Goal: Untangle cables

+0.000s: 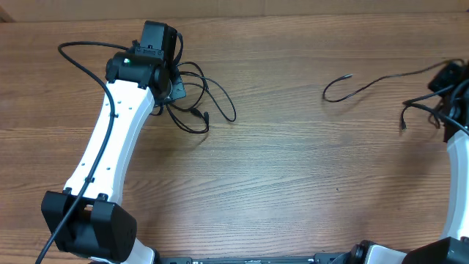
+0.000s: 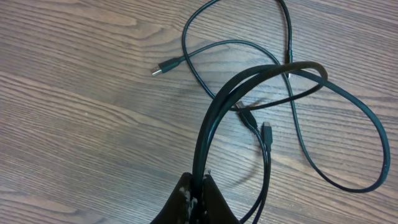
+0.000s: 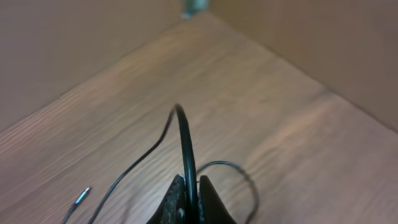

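Note:
A bundle of thin black cables point(image 1: 201, 103) lies looped on the wooden table at the back left. My left gripper point(image 1: 174, 86) is shut on two strands of it. In the left wrist view the cables point(image 2: 292, 68) rise out of the gripper point(image 2: 200, 180) and loop over the others, with small plug ends point(image 2: 163, 66) lying loose. Another black cable point(image 1: 366, 84) trails across the back right into my right gripper point(image 1: 445, 92). The right wrist view shows that gripper point(image 3: 191, 180) shut on this cable point(image 3: 184, 137), whose plug tip point(image 3: 83, 196) rests on the wood.
The wooden table point(image 1: 293, 176) runs to a back edge near the cables. In the right wrist view brown walls point(image 3: 323, 43) meet at a corner beyond the table. The left arm's own thick cable point(image 1: 80, 51) arcs out at the far left.

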Action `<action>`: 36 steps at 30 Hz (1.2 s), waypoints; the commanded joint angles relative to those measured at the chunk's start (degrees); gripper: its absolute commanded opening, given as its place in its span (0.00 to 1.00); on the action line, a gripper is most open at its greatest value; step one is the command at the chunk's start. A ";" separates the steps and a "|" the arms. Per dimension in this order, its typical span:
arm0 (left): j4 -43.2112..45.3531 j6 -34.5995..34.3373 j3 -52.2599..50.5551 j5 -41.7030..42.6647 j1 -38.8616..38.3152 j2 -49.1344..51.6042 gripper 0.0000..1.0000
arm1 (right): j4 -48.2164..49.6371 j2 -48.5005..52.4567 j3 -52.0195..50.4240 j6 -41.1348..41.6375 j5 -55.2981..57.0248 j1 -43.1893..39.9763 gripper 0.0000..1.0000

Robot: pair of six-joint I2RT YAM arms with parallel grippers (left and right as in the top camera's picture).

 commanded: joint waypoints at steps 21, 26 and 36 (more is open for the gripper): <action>0.24 0.11 0.09 0.98 -0.52 0.15 0.04 | -3.43 0.85 0.87 7.61 -13.11 -6.62 0.67; 2.14 5.20 0.09 9.18 -0.52 0.15 0.04 | -4.24 0.85 0.87 3.37 -33.18 -6.12 0.71; 7.76 28.81 0.09 30.77 -2.93 0.15 0.57 | -13.86 1.33 0.81 -7.65 -41.27 5.09 0.77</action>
